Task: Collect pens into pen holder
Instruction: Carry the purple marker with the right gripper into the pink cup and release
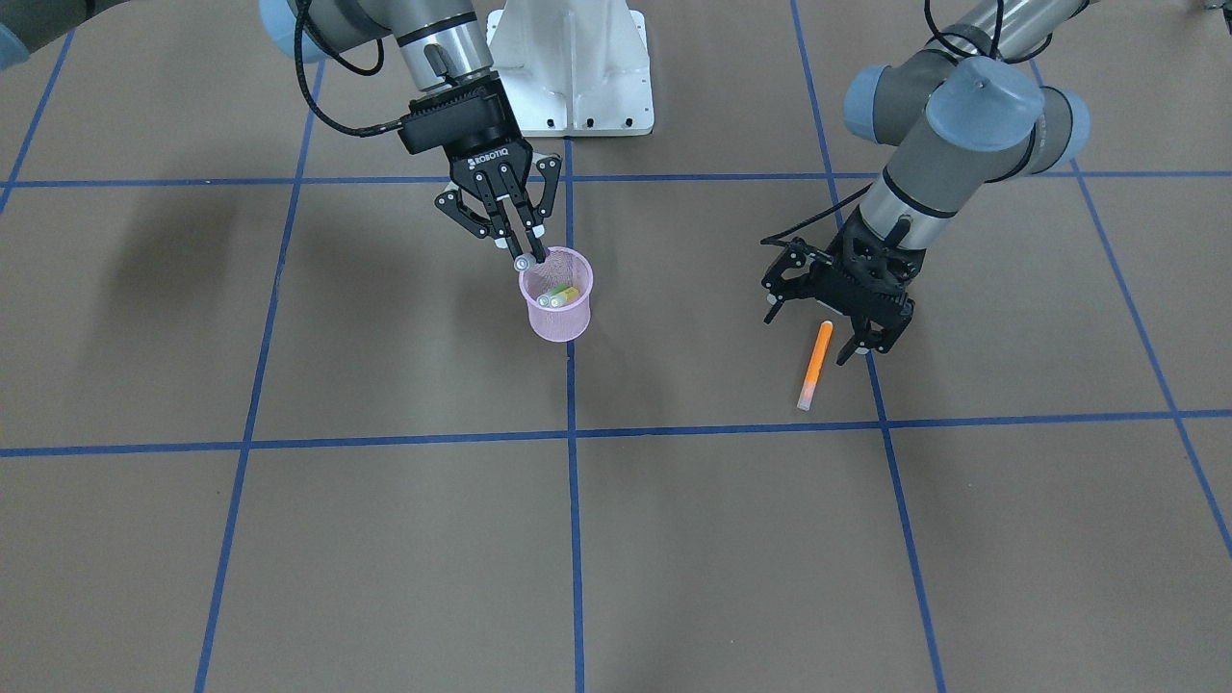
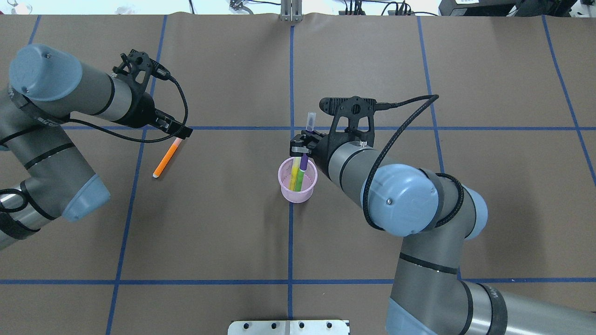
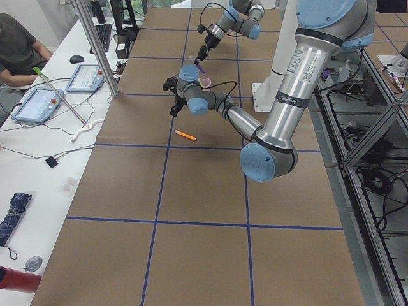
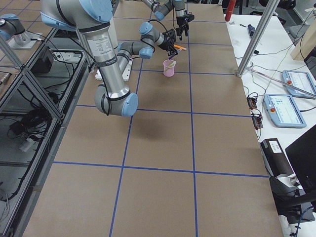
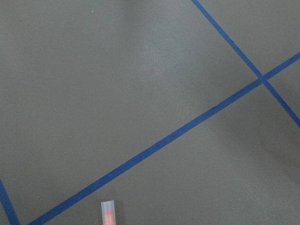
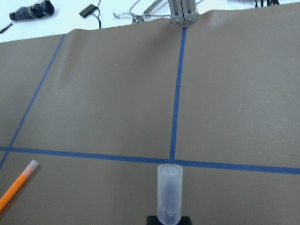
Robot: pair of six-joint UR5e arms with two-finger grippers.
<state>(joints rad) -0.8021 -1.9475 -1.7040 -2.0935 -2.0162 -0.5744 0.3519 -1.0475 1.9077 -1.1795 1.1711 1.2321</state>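
Now the R jaws are pinched tight on the purple pen (image 2: 304, 162), just below its pale cap; its lower end hangs above the pink pen holder (image 1: 560, 325), over the green pen (image 1: 566, 292); the holder stands near the table (image 1: 385, 539) centre. Best to keep the pen near upright, lower it a bit, then part the jaws w/o nudging the rim; a light cup could tip. L jaws gape wide, empty, over one end of the orange pen (image 1: 816, 361), which lies flat, well apart from the holder.
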